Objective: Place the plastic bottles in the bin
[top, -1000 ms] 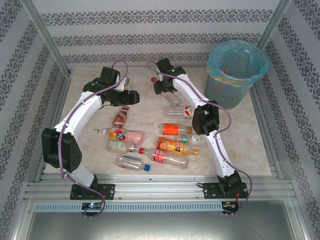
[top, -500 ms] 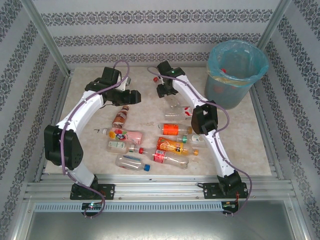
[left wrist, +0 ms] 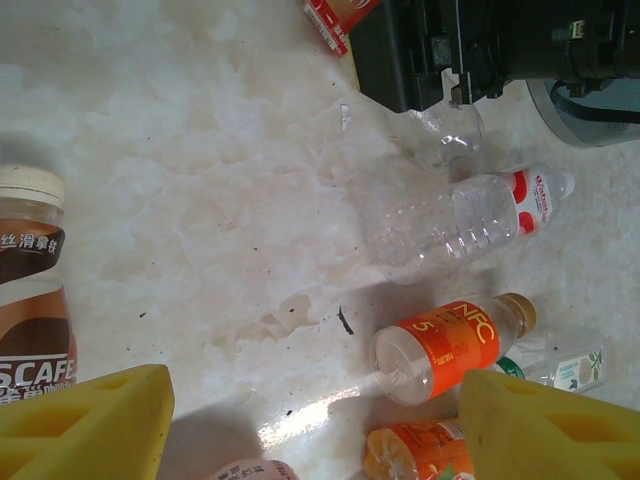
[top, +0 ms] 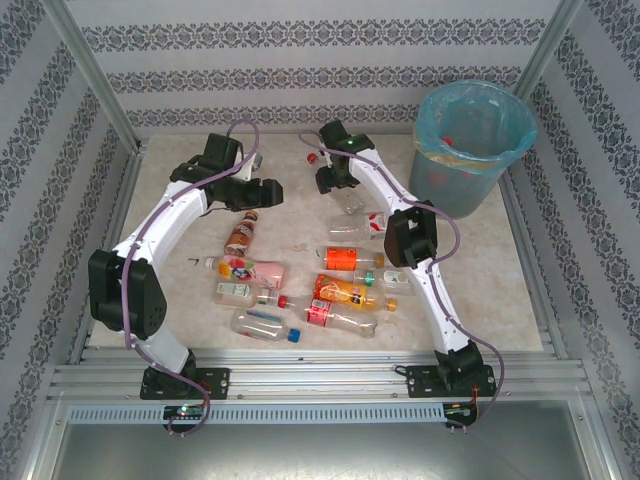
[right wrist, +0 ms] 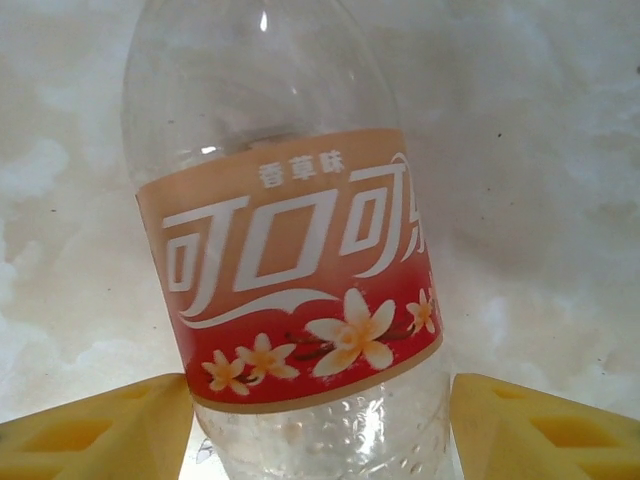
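Several plastic bottles lie on the marble table. A cola bottle (right wrist: 290, 260) with a red-and-tan flowered label lies on its side between the yellow fingers of my right gripper (right wrist: 320, 425), which is open, with a narrow gap at each side. In the top view the right gripper (top: 335, 180) covers that bottle, whose red cap (top: 314, 157) pokes out. My left gripper (top: 262, 192) hangs open above bare table (left wrist: 310, 420), holding nothing. A brown coffee bottle (left wrist: 30, 290) is to its left and an orange-labelled bottle (left wrist: 445, 345) to its right. The bin (top: 450, 185) stands at the back right.
A clear bottle (top: 358, 226) with a red-and-white label lies just in front of the right gripper. More bottles cluster in the near middle, among them a pink one (top: 250, 268) and a blue-capped one (top: 265, 325). Metal frame posts and patterned walls enclose the table.
My right gripper has shifted slightly to the right and nearer over the cola bottle, and its jaws have widened a little. The left arm has barely moved.
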